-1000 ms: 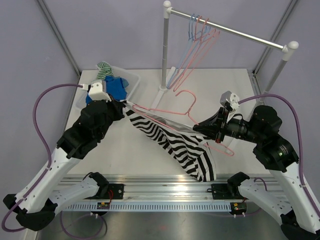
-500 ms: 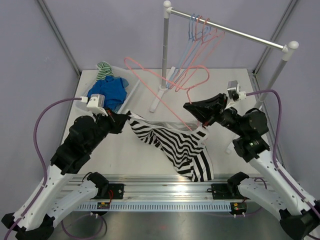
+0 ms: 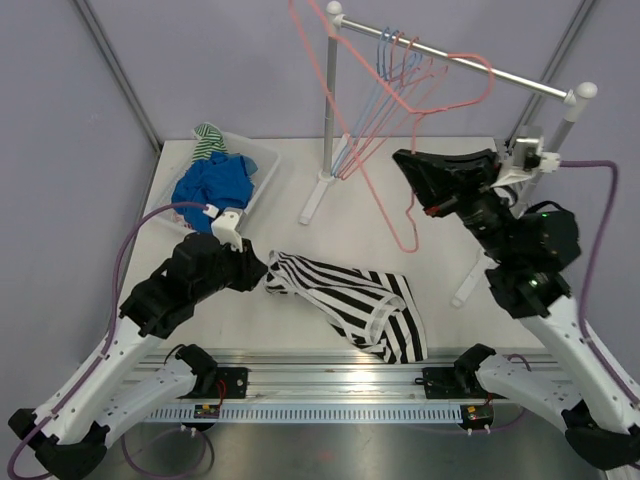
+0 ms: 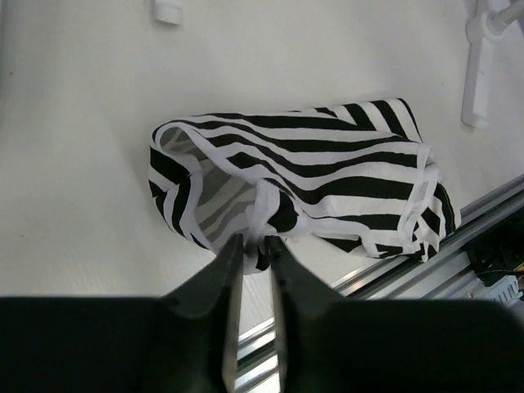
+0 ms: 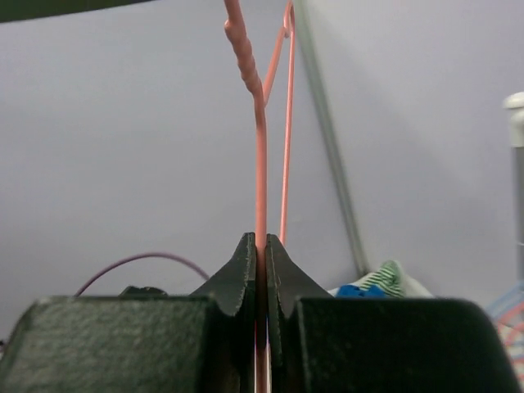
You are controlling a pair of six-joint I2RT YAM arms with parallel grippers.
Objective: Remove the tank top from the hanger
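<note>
right end effector (image 5: pixel 256 244) raised, clamping hanger (image 5: pixel 260 147); left end effector (image 4: pixel 250 241) low, releasing tank top (image 4: pixel 327 164)

Bold black-and-white stripes on the tank top (image 4: pixel 311 180) (white trim at its edges), salmon pink on the hanger (image 5: pixel 260 164), solid blue garment (image 3: pixel 212 183), green-and-white striped cloth (image 3: pixel 208 138).

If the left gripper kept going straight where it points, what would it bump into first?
The striped tank top: the left gripper is releasing its edge, and the rest lies straight ahead on the table.
</note>
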